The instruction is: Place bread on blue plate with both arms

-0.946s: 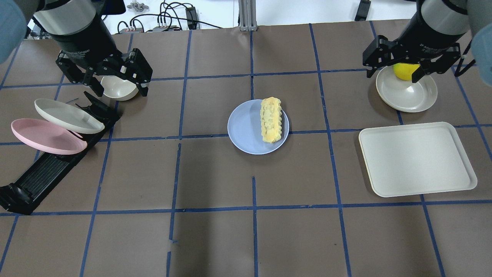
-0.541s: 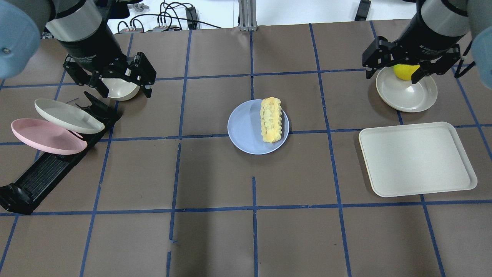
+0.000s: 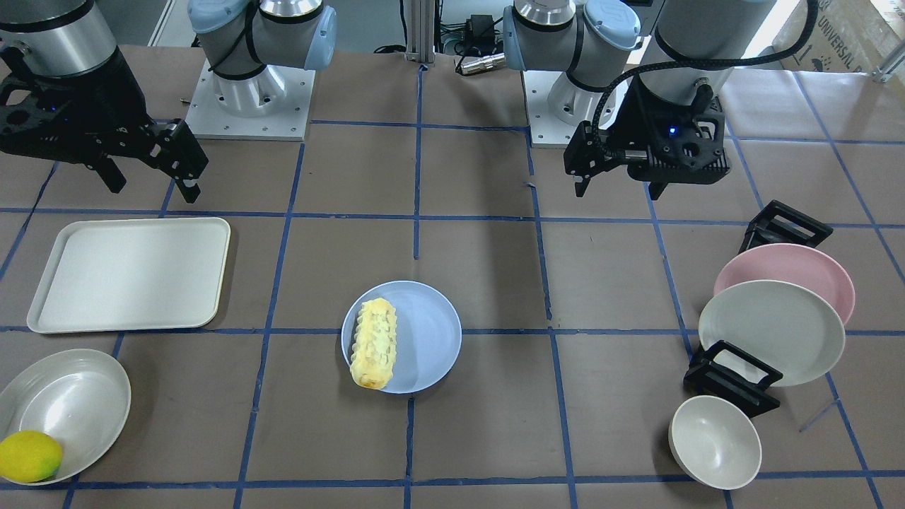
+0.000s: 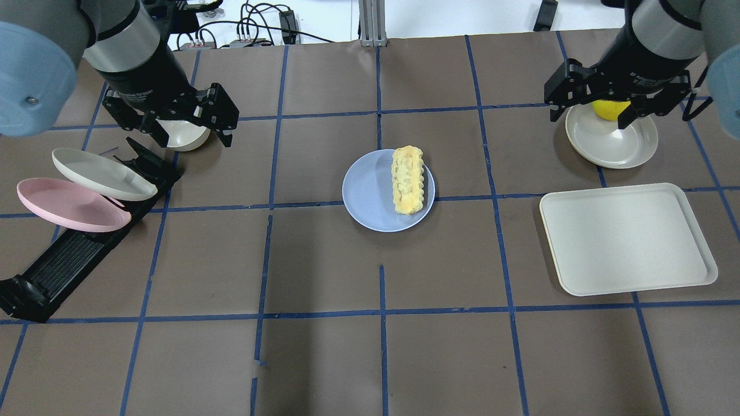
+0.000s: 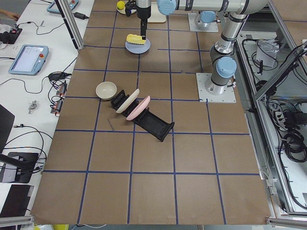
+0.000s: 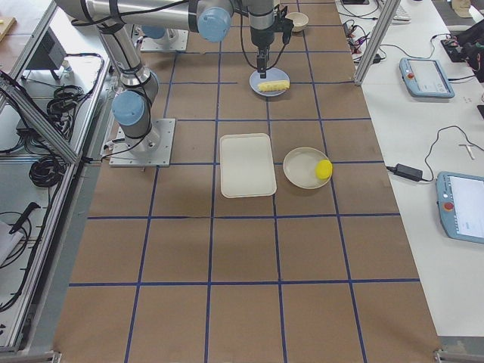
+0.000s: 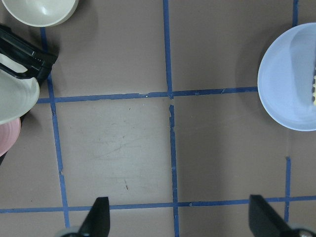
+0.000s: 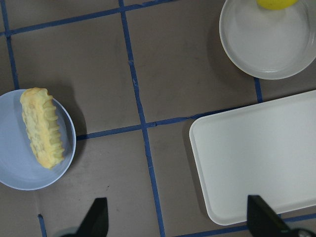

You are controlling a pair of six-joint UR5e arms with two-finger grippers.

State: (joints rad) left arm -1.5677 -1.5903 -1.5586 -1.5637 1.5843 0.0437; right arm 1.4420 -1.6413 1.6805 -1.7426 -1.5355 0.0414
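Note:
The bread (image 4: pixel 408 179), a bumpy pale-yellow loaf, lies on the right part of the blue plate (image 4: pixel 367 193) at the table's middle. It lies toward the plate's edge in the front-facing view, where bread (image 3: pixel 373 343) and plate (image 3: pixel 428 329) both show. My left gripper (image 4: pixel 191 137) is open and empty, raised over bare table to the plate's left. My right gripper (image 4: pixel 589 118) is open and empty, raised near the cream tray at the right. The right wrist view shows the bread (image 8: pixel 43 127) on the plate (image 8: pixel 19 168).
A cream tray (image 4: pixel 627 240) lies at the right. Behind it a cream dish (image 4: pixel 613 144) holds a lemon (image 4: pixel 610 108). At the left a black rack (image 4: pixel 75 254) holds a pink plate (image 4: pixel 72 205) and a cream plate (image 4: pixel 104 173), beside a cream bowl (image 4: pixel 182 136).
My left gripper has come down a little. My right gripper has hardly moved. The bread and plate have not moved.

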